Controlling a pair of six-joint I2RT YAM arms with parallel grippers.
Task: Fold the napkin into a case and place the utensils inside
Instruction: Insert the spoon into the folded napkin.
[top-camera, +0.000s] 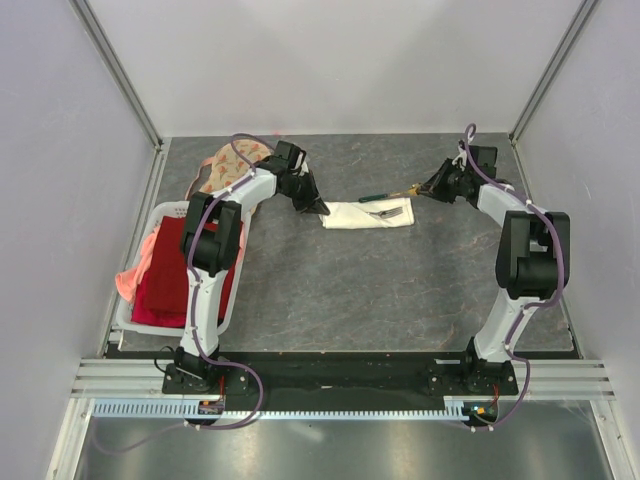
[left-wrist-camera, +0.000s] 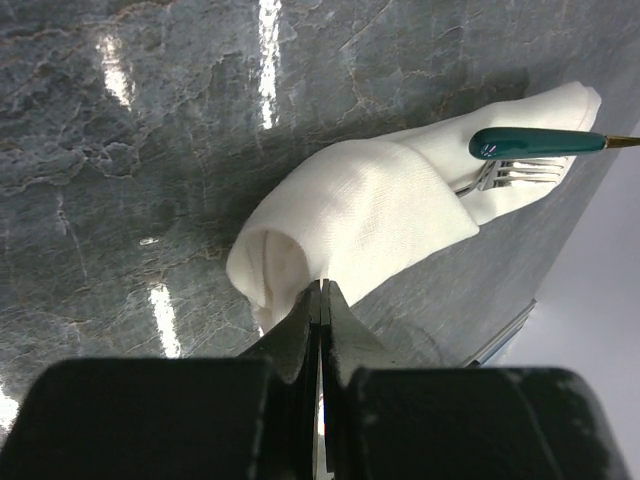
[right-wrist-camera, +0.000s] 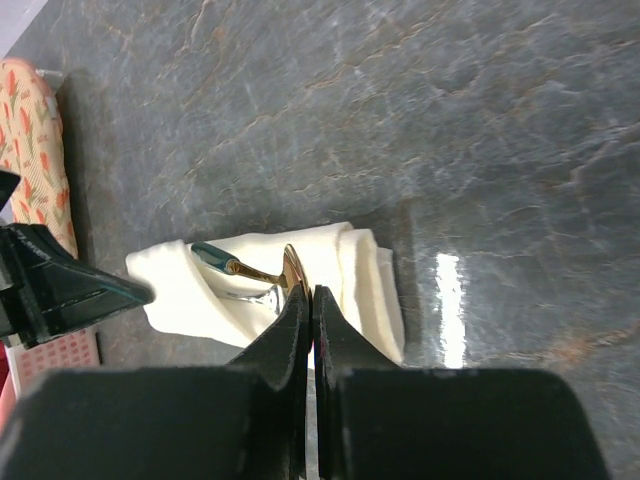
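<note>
One napkin (top-camera: 350, 216), cream woven cloth folded into a narrow, soft-edged case, lies at the far middle of the grey marbled bench (top-camera: 340, 300) with its long axis left-right; a fork (top-camera: 387, 212) is tucked in, tines toward the right end. The left end effector (top-camera: 321, 209) is clenched with its tips at the case's left end. The right end effector (top-camera: 422, 189) is clenched on the gold end of a teal-handled utensil (top-camera: 376, 197), handle pointing left. Bare bench shows on the near side, and a white basket (top-camera: 122, 318) stands at the left edge.

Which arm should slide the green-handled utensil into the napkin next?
Right. The right gripper pinches the green-handled utensil by its gold end over the napkin; the left gripper is shut on the napkin's other end.
</note>
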